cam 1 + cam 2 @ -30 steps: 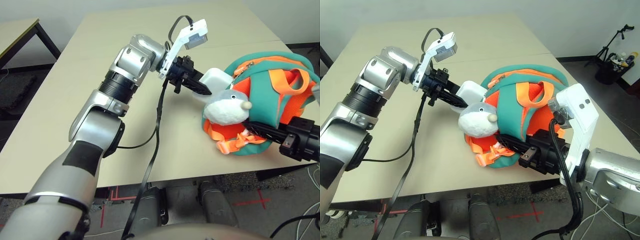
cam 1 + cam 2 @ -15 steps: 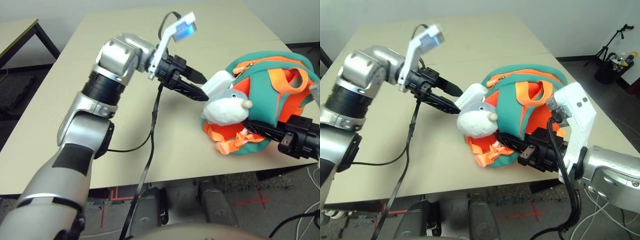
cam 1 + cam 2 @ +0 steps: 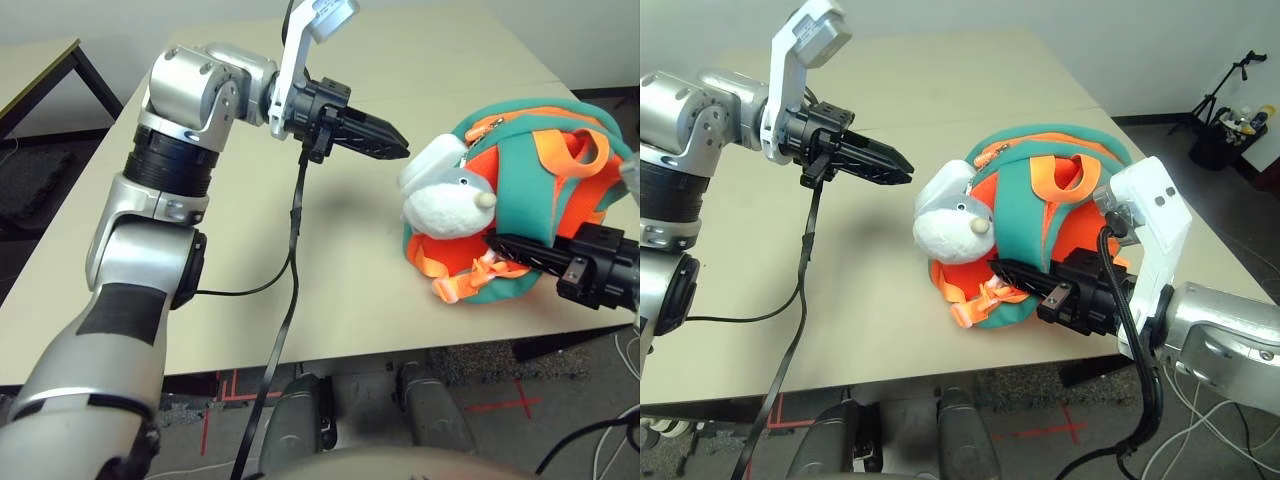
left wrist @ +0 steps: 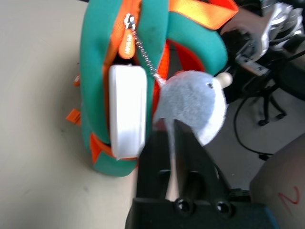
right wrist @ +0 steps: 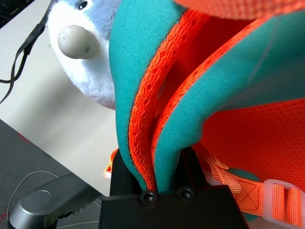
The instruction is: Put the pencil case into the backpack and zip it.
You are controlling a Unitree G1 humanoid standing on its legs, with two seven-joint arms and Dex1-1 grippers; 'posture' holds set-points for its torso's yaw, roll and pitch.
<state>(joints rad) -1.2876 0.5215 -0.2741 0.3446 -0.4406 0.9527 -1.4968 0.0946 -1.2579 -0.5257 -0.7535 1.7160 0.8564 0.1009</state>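
The left gripper (image 3: pixel 406 153), now withdrawn and pressed together, leaves the flat white case (image 4: pixel 127 109) probably needing a deeper push into the orange-and-teal fabric backpack (image 4: pixel 96 67), strap pinched by the right gripper (image 3: pixel 492 241)

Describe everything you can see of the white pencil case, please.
The pencil case is smooth, plain white and hard-looking, with rounded corners. It sits lengthwise in the backpack's open zip mouth, one end poking out. The zip pull hangs at its inner end, and the plush toy dangles beside it. Neither gripper holds it.
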